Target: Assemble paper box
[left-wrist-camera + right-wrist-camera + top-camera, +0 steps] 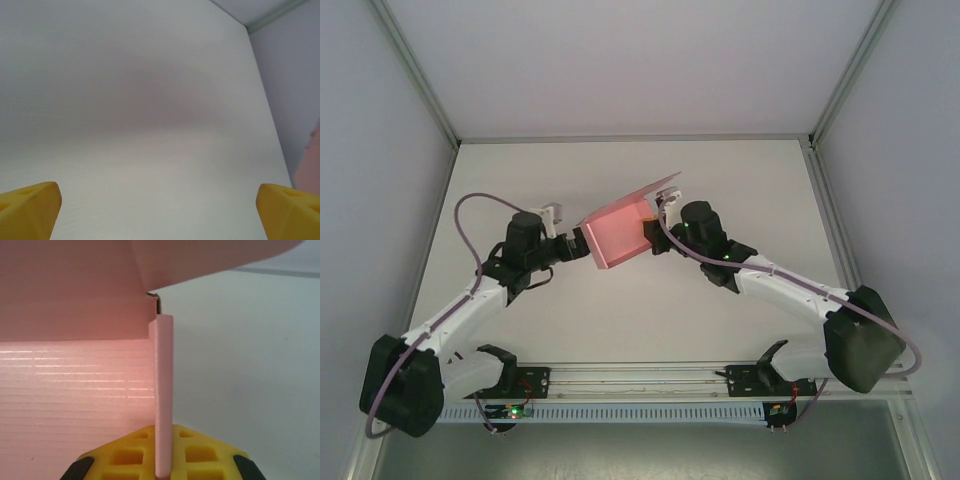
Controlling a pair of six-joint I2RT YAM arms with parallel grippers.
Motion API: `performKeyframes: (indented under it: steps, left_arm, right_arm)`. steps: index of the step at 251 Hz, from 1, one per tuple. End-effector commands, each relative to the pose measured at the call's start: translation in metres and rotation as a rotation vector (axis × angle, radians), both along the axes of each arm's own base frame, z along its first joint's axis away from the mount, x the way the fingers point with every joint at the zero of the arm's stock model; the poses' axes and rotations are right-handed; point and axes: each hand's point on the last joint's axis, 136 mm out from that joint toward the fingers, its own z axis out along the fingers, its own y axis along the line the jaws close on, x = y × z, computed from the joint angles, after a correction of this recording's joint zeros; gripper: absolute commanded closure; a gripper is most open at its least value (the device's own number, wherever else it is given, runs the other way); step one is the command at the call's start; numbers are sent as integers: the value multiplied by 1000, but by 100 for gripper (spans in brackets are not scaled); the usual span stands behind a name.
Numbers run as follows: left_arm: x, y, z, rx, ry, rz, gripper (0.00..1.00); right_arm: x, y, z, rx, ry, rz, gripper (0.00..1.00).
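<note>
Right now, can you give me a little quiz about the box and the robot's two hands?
1. True or false: the left gripper is shut.
2. What does the right gripper pinch? A) a wall of the paper box B) a spoon C) nothing
3. Fill in: the paper box's colour is ___.

Key: 1 false, its jaws stand wide open. 2 A. 3 pink.

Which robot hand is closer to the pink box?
Right. The right gripper is pinching a wall of the paper box; the left gripper is open just beside its other side, holding nothing.
</note>
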Motion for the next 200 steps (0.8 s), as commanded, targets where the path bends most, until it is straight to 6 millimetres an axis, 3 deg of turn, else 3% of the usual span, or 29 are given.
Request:
performKeyframes:
  steps: [1, 41, 78, 102, 164, 200]
  left_arm:
    - [2, -33, 38, -56, -139, -156, 0]
    - [-7, -54, 56, -79, -224, -250, 0]
    - [-22, -71, 71, -52, -288, -338, 0]
    - [-26, -79, 76, -16, -316, -363, 0]
    - [-22, -80, 70, 36, -307, -346, 0]
    - [-18, -71, 57, 90, -285, -303, 0]
  right_arm:
    - [5, 16, 33, 73, -67, 41, 100]
    - [12, 17, 27, 53, -52, 11, 100]
    - [20, 12, 8, -160, -84, -101, 100]
    - [20, 16, 8, -187, -97, -128, 100]
    - [33, -15, 6, -296, -109, -373, 100]
    - [26, -5, 9, -268, -132, -313, 100]
